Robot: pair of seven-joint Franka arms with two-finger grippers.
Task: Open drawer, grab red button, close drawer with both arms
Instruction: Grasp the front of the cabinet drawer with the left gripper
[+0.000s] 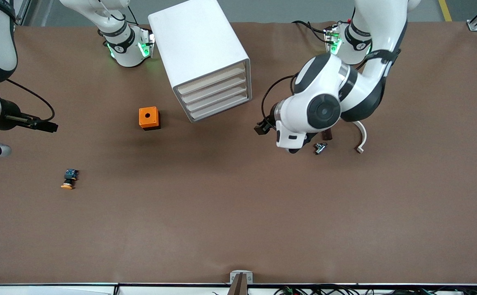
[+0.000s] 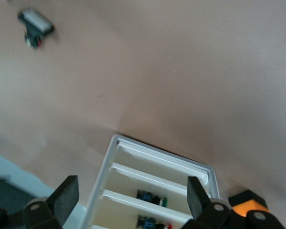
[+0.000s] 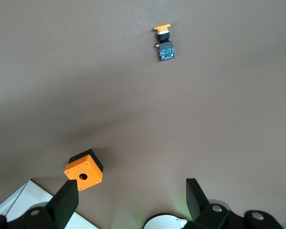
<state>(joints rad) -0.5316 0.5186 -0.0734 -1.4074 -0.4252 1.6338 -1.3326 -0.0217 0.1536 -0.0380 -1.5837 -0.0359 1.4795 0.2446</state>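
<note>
The left gripper (image 1: 263,126), fingers spread and empty, hovers just off the drawer cabinet's (image 1: 205,57) shut front, nearer to it than the right gripper (image 1: 51,126), likewise spread at the bench's (image 1: 238,213) edge, while the red button (image 2: 168,226) lies inside a drawer.

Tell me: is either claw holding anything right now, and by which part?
Nothing is held. The left claw is open over the table near the drawer cabinet; the right claw is open too.
</note>
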